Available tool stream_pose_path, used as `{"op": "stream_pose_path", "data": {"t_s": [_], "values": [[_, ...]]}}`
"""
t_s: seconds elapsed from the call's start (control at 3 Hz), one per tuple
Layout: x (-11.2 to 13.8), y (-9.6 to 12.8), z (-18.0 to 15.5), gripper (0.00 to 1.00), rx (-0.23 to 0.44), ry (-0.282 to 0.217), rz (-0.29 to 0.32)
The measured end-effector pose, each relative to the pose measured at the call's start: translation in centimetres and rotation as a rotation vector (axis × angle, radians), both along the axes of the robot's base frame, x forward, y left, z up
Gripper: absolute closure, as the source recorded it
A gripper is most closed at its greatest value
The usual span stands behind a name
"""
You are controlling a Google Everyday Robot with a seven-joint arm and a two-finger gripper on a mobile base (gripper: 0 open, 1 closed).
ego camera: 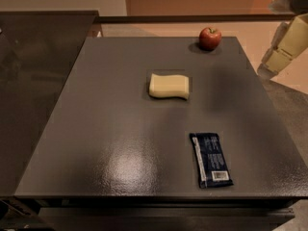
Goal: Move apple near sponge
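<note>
Gripper (281,52) off the table's (96,129) far-right edge, fully open | apple (210,37) at far edge, left of gripper | sponge (168,86) mid-table, apart from apple

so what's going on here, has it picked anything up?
Not yet. The gripper hangs at the right edge of the view, beyond the table's far right corner and apart from everything on it. The apple sits at the far edge, not gripped. The sponge lies mid-table, well apart from the apple. A dark blue wrapper lies near the front edge.
</note>
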State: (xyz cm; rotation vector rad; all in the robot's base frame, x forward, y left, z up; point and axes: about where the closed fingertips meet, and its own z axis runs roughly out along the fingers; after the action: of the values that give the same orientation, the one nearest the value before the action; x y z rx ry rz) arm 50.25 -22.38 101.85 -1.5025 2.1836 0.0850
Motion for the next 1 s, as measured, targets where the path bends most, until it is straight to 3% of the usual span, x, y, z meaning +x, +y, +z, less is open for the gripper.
{"op": "stream_pose_path", "data": {"t_s": [1.0], "values": [[3.4,-0.5,5.0,0.0,0.133,-0.036,-0.088]]}}
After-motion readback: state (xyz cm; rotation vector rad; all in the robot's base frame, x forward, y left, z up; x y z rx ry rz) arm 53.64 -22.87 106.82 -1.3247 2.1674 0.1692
